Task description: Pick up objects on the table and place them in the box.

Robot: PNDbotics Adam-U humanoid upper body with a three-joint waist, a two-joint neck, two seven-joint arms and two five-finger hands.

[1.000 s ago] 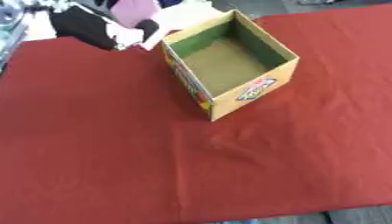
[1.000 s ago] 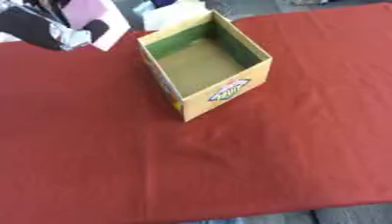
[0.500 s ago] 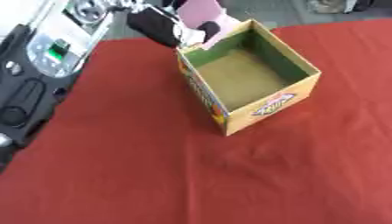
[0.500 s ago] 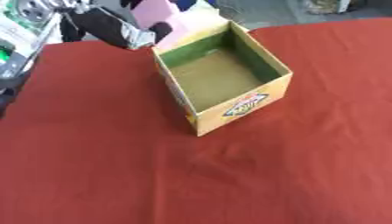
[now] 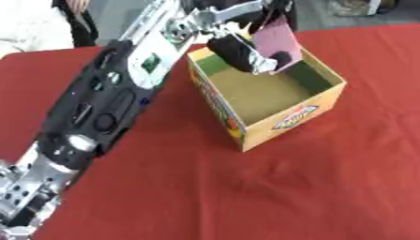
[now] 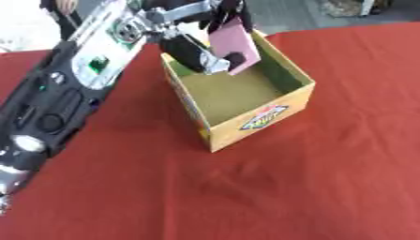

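Note:
An open yellow cardboard box (image 5: 283,119) with a green inner lining stands on the red tablecloth, its printed side facing the near right. My left arm reaches across from the lower left, and my left hand (image 5: 242,54) hangs over the far left part of the box opening. Its fingers are curled on a flat pink packet (image 5: 276,40), held tilted above the inside of the box. The box floor (image 6: 229,96) looks bare where it shows. My right hand is in no view.
The red cloth (image 5: 328,187) covers the table to the near and right sides of the box. My left forearm (image 5: 107,103) lies over the left of the table. A person in white (image 5: 29,23) is at the far left edge.
My left hand has carried the pink packet from beyond the box's far left corner to above the opening. The arm has stretched further in, and the camera has shifted.

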